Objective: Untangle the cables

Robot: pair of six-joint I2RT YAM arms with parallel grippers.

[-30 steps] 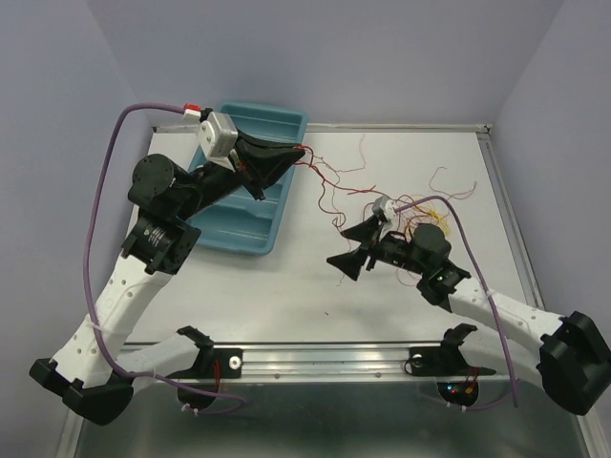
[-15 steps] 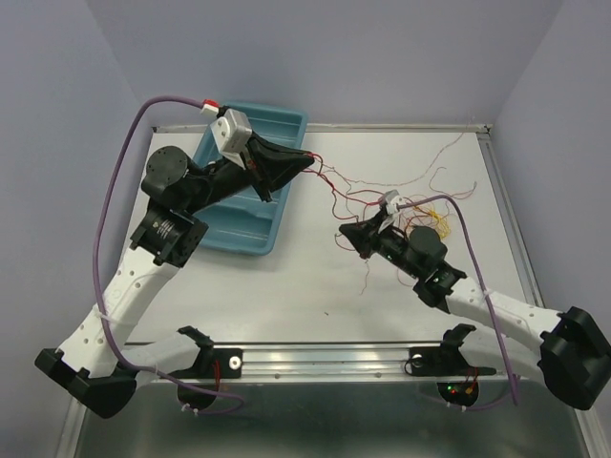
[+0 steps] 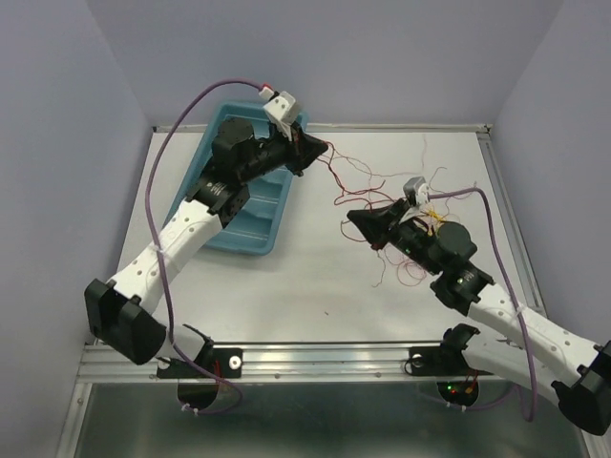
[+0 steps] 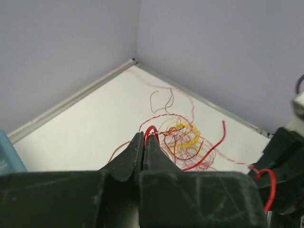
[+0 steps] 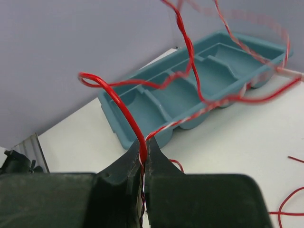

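Note:
The cables are thin red and yellow wires. Their tangle [image 3: 420,221] lies on the white table beside my right arm, and the left wrist view shows it as a curly red and yellow knot [image 4: 183,137]. Loose red strands [image 3: 355,174] run from it toward my left gripper [image 3: 318,146], which is raised by the tray's far end and shut on a red wire loop [image 4: 152,129]. My right gripper [image 3: 351,218] is shut on a thicker red wire [image 5: 127,110] together with a thin red-and-white twisted strand, both rising from its tips [image 5: 144,144].
A teal compartment tray [image 3: 250,227] sits at the back left, under my left arm; the right wrist view shows it too [image 5: 190,80]. Purple cords run along both arms. Walls close the table at back and sides, with a metal rail along the near edge.
My right gripper, open a second ago, has shut on the red wire and risen. My left arm has come down and toward the middle, drawing strands out between the grippers.

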